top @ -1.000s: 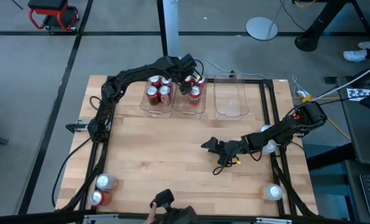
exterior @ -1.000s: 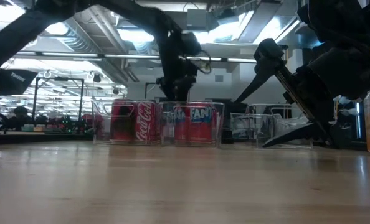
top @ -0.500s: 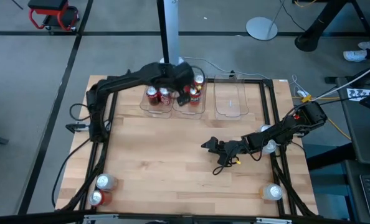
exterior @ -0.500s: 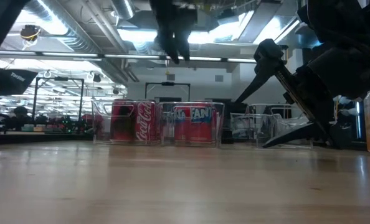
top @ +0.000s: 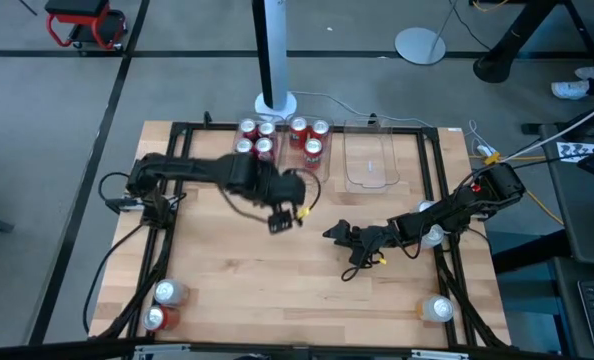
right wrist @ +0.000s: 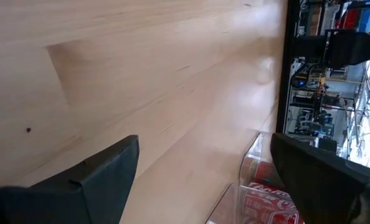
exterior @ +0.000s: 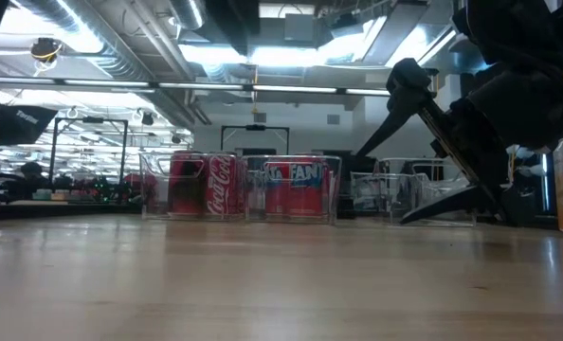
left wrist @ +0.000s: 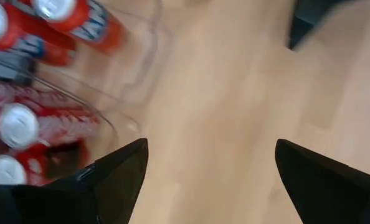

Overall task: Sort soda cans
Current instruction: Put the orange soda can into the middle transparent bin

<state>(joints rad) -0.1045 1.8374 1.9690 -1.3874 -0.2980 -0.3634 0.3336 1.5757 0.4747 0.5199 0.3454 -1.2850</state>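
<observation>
Wooden table (top: 227, 270) seen from above. Red cans (top: 260, 140) fill two clear bins (top: 332, 152) at its far edge; more cans (top: 163, 304) stand at the near corners. The left gripper (top: 282, 220) hovers mid-table near the bins, fingers apart and empty. The right gripper (top: 332, 232) rests just beside it, also apart.

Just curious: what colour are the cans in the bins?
Red with silver tops; clearest in the high view.

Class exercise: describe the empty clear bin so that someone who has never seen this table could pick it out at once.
Start at the table's far edge, where three clear plastic bins stand side by side below the white pole base. Take the bin nearest the right arm's side, the empty clear bin. Unlike its two neighbours, which hold red soda cans, it has nothing in it.
</observation>
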